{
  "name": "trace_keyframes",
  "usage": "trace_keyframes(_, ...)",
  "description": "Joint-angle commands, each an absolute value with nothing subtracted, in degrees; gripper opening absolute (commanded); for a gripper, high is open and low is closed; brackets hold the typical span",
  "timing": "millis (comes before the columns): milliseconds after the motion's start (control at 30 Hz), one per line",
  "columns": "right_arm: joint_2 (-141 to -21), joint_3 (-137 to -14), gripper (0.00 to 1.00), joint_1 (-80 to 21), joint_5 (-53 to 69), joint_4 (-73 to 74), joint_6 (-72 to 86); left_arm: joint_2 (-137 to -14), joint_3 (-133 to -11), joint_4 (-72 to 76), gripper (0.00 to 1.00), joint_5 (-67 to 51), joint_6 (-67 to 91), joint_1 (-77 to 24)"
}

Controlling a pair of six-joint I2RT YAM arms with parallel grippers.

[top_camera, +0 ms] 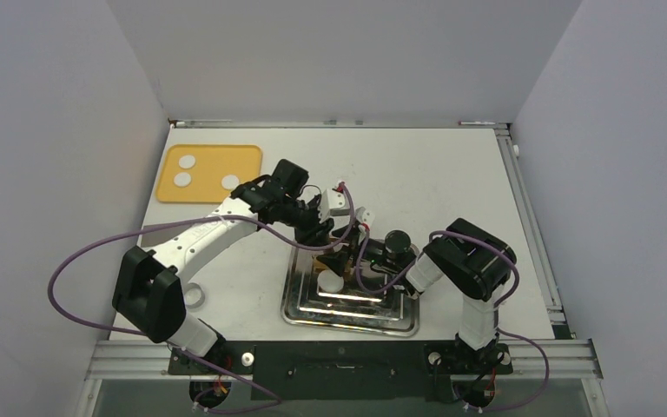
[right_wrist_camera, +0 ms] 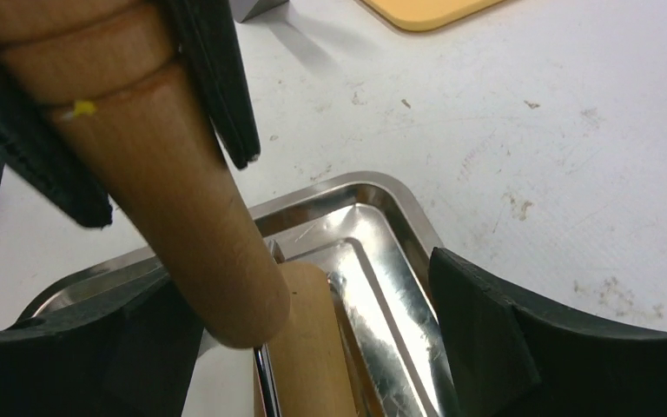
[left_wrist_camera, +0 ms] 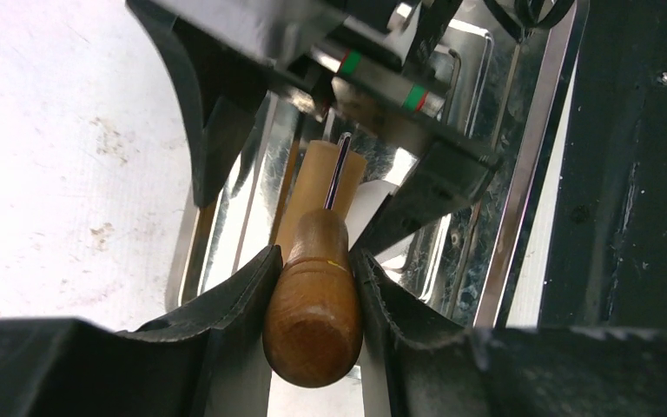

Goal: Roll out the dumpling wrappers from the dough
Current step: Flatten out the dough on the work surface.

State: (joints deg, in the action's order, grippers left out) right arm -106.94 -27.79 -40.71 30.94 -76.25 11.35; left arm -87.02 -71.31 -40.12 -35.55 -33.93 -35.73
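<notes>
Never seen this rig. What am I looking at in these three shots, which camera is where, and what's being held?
It is two small robot arms bolted at the near edge of a white table, each ending in a two-finger gripper. The wide picture is from a fixed camera above and behind them. The other two come from cameras on the wrists, so each shows its own black fingers at the bottom.

On the table are a yellow board with three lumps of dough and a shiny metal tray holding another white piece.

The left gripper is clamped on the handle of a wooden rolling pin over the tray. The right gripper is open, its fingers either side of the pin's end.
</notes>
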Motion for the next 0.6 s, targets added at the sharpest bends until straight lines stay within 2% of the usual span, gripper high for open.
trace_keyframes(0, -108.5, -24.3, 0.86, -39.4, 32.7, -99.3, 14.8, -84.2, -69.3, -36.9, 0.0, -35.0, -28.9, -35.9)
trace_keyframes(333, -110.3, -27.2, 0.82, -39.6, 34.0, -97.6, 11.8, -85.9, -69.9, -35.6, 0.0, -36.8, -27.1, -36.1)
trace_keyframes(567, -109.2, -29.4, 0.74, -39.9, 36.3, -93.7, 9.2, -86.6, -70.7, -35.7, 0.0, -37.4, -26.5, -36.2)
